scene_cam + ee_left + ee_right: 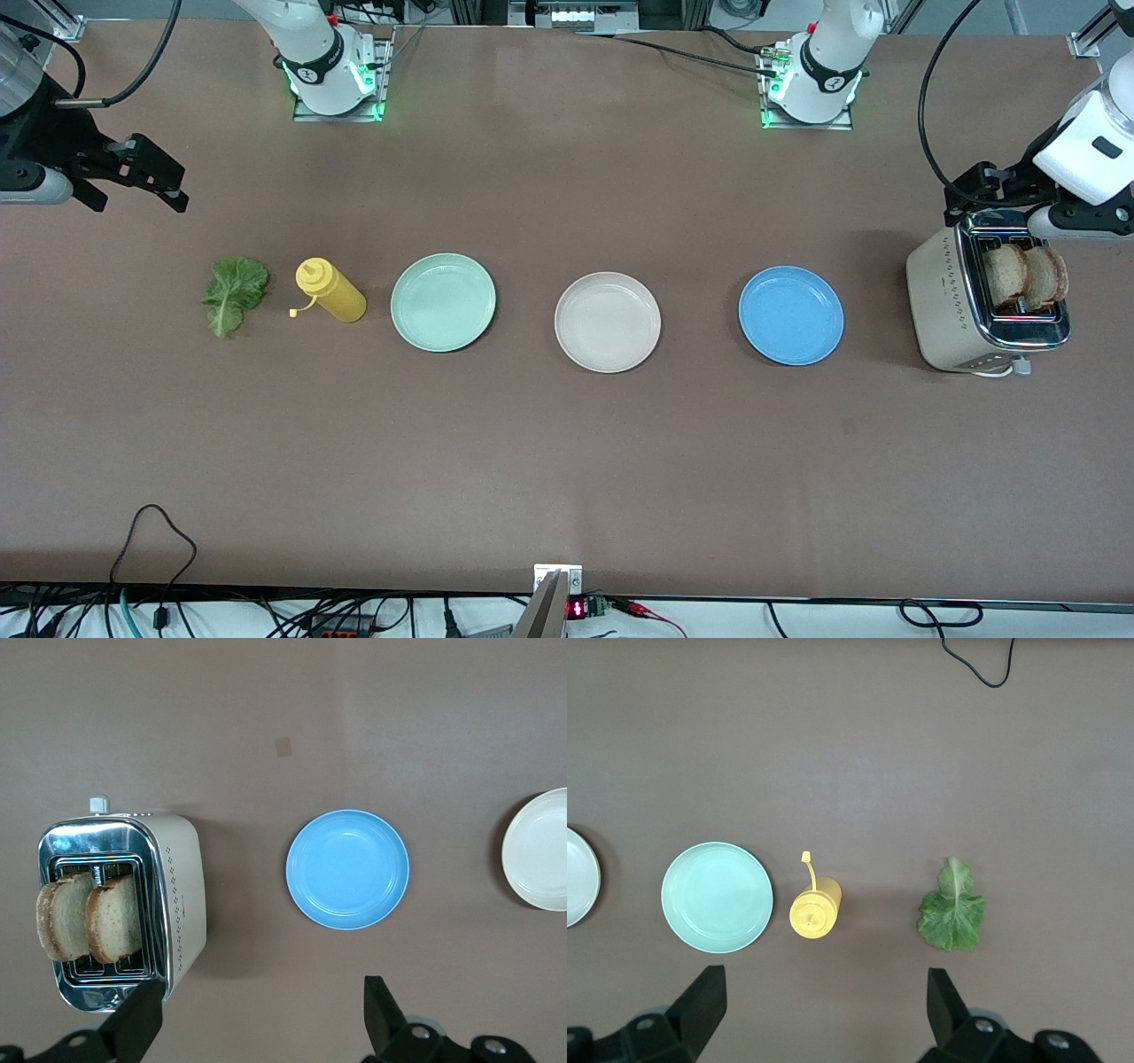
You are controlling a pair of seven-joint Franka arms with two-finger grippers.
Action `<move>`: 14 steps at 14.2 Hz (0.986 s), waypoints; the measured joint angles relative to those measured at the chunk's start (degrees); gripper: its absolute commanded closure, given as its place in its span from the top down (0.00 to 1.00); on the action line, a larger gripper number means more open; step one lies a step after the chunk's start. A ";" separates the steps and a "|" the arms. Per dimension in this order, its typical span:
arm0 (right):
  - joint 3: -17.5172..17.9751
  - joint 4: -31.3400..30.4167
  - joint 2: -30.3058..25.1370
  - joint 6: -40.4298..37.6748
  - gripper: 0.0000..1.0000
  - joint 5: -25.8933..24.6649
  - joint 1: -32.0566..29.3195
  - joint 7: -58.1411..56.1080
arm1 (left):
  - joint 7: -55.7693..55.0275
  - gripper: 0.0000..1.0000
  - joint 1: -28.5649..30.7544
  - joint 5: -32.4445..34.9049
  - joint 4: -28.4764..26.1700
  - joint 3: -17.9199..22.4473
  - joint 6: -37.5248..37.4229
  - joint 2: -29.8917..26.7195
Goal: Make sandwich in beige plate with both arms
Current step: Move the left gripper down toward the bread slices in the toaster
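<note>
The beige plate point(608, 321) lies bare in the middle of the row of plates; its rim also shows in the left wrist view point(540, 850). Two bread slices point(1026, 276) point(89, 914) stand upright in the slots of a toaster point(935, 301) at the left arm's end of the table. A green lettuce leaf point(235, 292) point(951, 912) lies flat at the right arm's end. My left gripper point(979, 195) point(263, 1014) hangs open and holds nothing, above the table right by the toaster. My right gripper point(137, 197) point(824, 1001) is open with nothing in it, high over the table near the lettuce.
A yellow squeeze bottle point(330, 291) point(815, 912) lies between the lettuce and a mint-green plate point(443, 301) point(716, 896). A blue plate point(791, 315) point(347, 868) sits between the beige plate and the toaster. A black cable loop point(155, 532) lies at the table edge nearest the front camera.
</note>
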 measured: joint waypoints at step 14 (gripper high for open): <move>-0.32 -0.01 1.51 0.35 1.00 0.00 -0.30 0.00 | 0.00 1.00 0.01 0.00 0.01 0.08 -0.22 0.08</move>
